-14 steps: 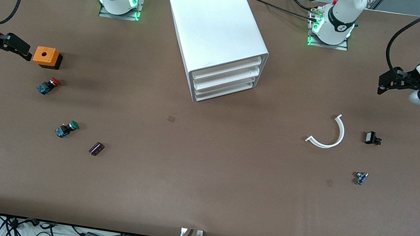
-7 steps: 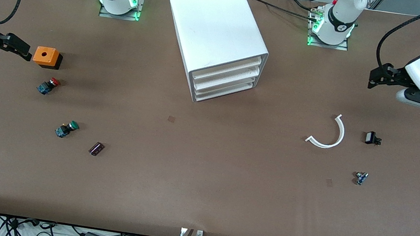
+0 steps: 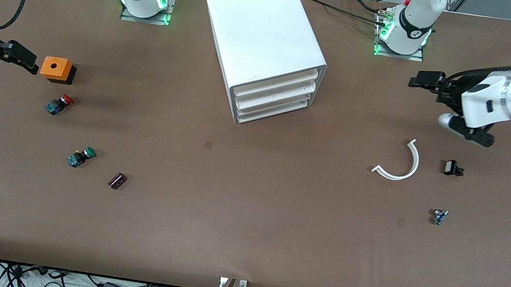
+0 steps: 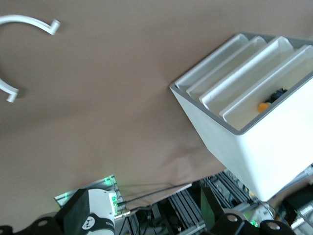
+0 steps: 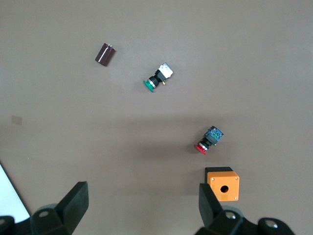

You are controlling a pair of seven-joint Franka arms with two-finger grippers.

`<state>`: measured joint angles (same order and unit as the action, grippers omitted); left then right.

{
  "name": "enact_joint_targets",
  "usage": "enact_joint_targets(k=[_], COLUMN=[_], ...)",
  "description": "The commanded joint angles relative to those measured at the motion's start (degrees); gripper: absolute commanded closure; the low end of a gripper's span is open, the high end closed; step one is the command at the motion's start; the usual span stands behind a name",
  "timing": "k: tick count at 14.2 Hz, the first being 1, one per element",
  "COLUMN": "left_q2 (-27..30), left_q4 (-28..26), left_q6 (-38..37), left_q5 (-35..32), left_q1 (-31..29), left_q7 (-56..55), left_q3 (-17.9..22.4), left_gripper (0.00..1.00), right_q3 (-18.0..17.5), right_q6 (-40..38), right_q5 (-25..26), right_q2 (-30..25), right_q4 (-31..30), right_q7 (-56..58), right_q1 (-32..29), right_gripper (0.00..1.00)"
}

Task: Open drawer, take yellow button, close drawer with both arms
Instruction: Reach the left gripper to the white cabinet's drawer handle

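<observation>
Tucked inside the drawer [image 4: 274, 88], in the top slot of the cabinet [image 3: 265, 27]: the button [image 4: 264, 105], only its orange cap and a bit of dark body peeping over the drawer front in the left wrist view. Hidden in the front view. Drawer shut, flush with the three below it, so no reaching in yet. Judged to be the approach to the opening step.

Left gripper [image 3: 422, 79] hanging over bare table toward the left arm's end from the cabinet. Fingers apart, empty, pointed at the cabinet, probably lining up on the drawer front.

Right gripper [image 3: 22, 56] high at the right arm's end, just beside the box [image 3: 56, 69]. Fingers [image 5: 73, 200] spread, nothing between them. Waiting.

Counted: four drawers. One orange button, one red button [image 3: 59, 104], one green button [image 3: 82, 156]. One orange box, one dark cylinder [image 3: 117, 180], one white arc [image 3: 403, 169]. Two small dark parts [image 3: 451, 168] near the arc.
</observation>
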<state>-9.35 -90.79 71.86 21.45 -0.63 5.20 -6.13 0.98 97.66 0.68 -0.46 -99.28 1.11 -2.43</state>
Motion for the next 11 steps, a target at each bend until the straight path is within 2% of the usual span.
enact_joint_targets(k=[1, 4, 6, 8, 11], left_q2=[-4.4, -4.5, -4.5, -5.3, -8.0], left_q4=[1.6, -6.6, -14.8, -20.7, -24.4], left_q6=[-0.2, 7.9, 16.3, 22.4, 23.0], left_q5=[4.5, 15.3, 24.0, 32.7, 42.2], left_q1=[0.6, 0.0, 0.2, 0.9, 0.9], left_q7=[3.9, 16.4, 24.7, 32.4, 37.5], left_q3=[-2.5, -2.6, -2.6, -2.9, -3.4], left_gripper=[0.00, 0.00, 0.00, 0.00, 0.00], right_q3=[-0.7, -0.8, -0.9, -0.9, -0.9], right_q6=[0.5, 0.7, 1.0, 1.6, 1.9], right_q5=[-0.1, -0.2, -0.5, -1.0, -2.2], right_q2=[-0.5, -0.2, 0.6, 1.7, 2.8], right_q4=[-0.4, -0.4, -0.3, -0.1, 0.0], right_q7=[0.9, 0.8, 0.7, 0.6, 0.0], right_q1=[-0.7, -0.7, -0.5, 0.8, 3.1], right_gripper=[0.00, 0.00, 0.00, 0.00, 0.00])
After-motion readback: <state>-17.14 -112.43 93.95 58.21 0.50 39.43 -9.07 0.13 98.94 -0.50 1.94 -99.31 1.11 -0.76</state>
